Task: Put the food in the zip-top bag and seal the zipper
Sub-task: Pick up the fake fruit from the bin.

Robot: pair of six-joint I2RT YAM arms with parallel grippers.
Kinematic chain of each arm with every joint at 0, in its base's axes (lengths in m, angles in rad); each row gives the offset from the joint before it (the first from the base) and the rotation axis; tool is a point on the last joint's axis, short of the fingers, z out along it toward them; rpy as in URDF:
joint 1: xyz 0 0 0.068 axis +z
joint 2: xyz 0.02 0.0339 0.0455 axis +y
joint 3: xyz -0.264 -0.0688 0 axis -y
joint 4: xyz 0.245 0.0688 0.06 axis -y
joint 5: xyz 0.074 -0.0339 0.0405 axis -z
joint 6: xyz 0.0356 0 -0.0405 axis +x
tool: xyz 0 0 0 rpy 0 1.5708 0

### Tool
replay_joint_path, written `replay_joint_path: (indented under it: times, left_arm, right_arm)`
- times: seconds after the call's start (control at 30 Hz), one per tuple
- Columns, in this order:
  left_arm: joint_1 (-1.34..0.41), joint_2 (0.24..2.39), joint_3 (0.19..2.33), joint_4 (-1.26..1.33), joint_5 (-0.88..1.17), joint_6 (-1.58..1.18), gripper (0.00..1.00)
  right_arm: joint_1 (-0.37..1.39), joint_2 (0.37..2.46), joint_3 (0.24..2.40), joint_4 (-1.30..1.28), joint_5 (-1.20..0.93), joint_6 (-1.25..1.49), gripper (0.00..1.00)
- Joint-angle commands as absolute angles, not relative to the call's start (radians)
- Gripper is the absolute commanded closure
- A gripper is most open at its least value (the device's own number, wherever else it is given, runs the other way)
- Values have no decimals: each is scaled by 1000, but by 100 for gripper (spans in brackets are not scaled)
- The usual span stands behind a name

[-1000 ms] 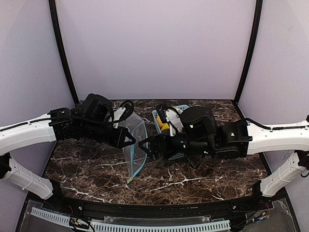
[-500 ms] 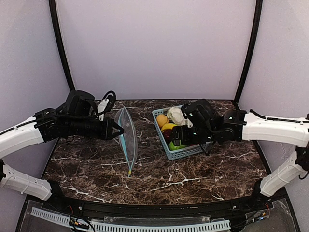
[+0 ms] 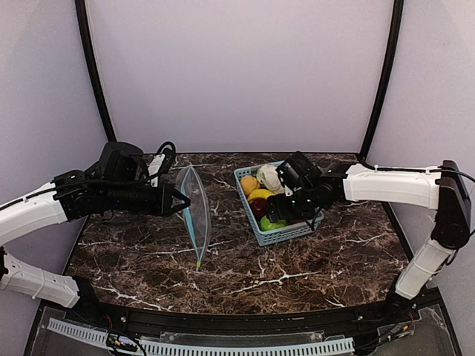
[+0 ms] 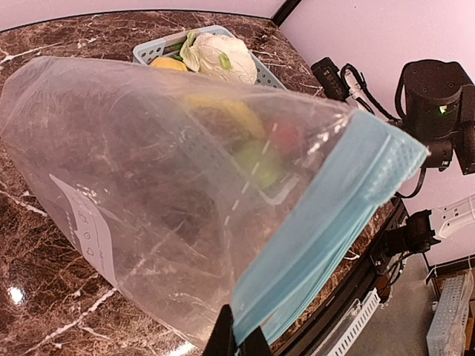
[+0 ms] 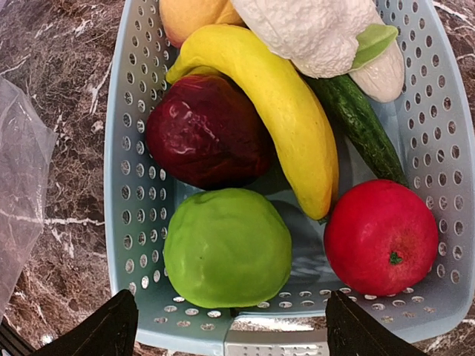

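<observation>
Two right jaws now over basket (image 5: 122,170), off bag (image 3: 194,211)

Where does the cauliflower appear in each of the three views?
Top: cauliflower right of centre, at the far end of the basket.
Left wrist: cauliflower at the top, near centre, in the basket, just above the bag.
Right wrist: cauliflower at the top edge, right of centre, next to the banana.
Shared landmark: the blue basket.

The worktop (image 3: 148,259) is dark brown stone with white lines. A light blue basket (image 3: 286,233) sits on its right side.
</observation>
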State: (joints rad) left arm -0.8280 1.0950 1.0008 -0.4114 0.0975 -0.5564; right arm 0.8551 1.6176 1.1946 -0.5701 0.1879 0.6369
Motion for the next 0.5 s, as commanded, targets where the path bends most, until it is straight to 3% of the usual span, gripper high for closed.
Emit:
replay_joint_path:
  times: [0.0,0.47]
  left_arm:
    - [-820,1077,978,-374,126,-571,99]
    - [-816,1057,962,-388,145,-581,99]
  right_arm:
    - [841,1675,1257,-565,140,585,14]
    - [819,1811,1310,-542,94,595,15]
